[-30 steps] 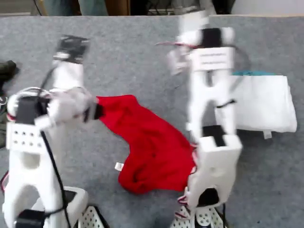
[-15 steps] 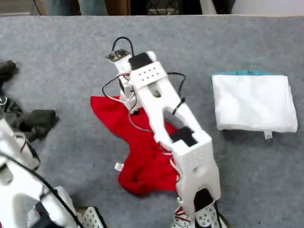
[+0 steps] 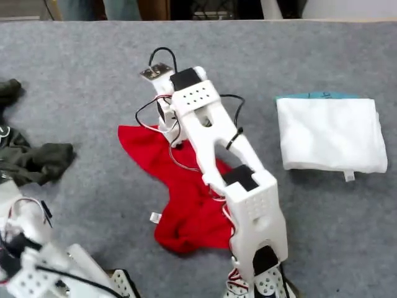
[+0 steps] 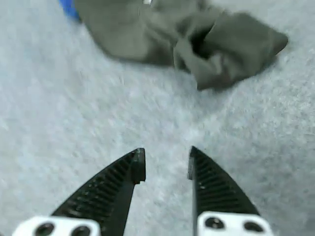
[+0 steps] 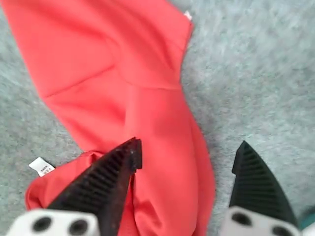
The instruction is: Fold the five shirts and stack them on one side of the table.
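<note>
A crumpled red shirt lies mid-table, its white label near the front. My right arm stretches over it toward the shirt's far corner. In the right wrist view the right gripper is wide open just above the red shirt, holding nothing. A folded white shirt rests on a teal one at the right. A crumpled olive shirt lies at the left edge. My left arm is drawn back at the front left; its gripper is open over bare felt, short of the olive shirt.
Grey felt covers the table. A blue scrap shows beside the olive shirt in the left wrist view. Dark cloth sits at the far left edge. Bare felt lies between the red shirt and the folded stack.
The right arm swung from beside the white stack to over the red shirt's far corner, then held. The left arm pulled back from the red shirt to the front left corner.
</note>
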